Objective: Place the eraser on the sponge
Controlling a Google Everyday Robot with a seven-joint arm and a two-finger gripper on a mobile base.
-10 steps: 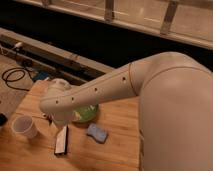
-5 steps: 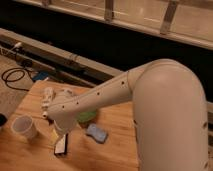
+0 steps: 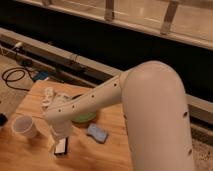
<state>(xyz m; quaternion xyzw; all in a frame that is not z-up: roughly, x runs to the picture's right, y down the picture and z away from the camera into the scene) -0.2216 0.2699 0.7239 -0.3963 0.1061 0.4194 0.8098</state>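
Observation:
The eraser [image 3: 61,148], a pale block with dark edges, lies on the wooden table [image 3: 30,155] near its front. My gripper [image 3: 59,138] hangs directly over the eraser's far end, open, and hides part of it. I cannot tell whether it touches the eraser. The light-blue sponge [image 3: 97,133] lies on the table a short way to the right of the eraser, uncovered. My white arm reaches in from the right, above the sponge.
A green bowl [image 3: 84,117] sits behind the sponge, partly hidden by my arm. A white cup [image 3: 24,126] stands left of the eraser. A white bottle [image 3: 49,96] stands at the back. A black cable [image 3: 14,76] lies on the floor beyond the table's left edge.
My gripper has come down and forward over the eraser, covering more of it. The eraser, sponge and cup have stayed where they were on the table.

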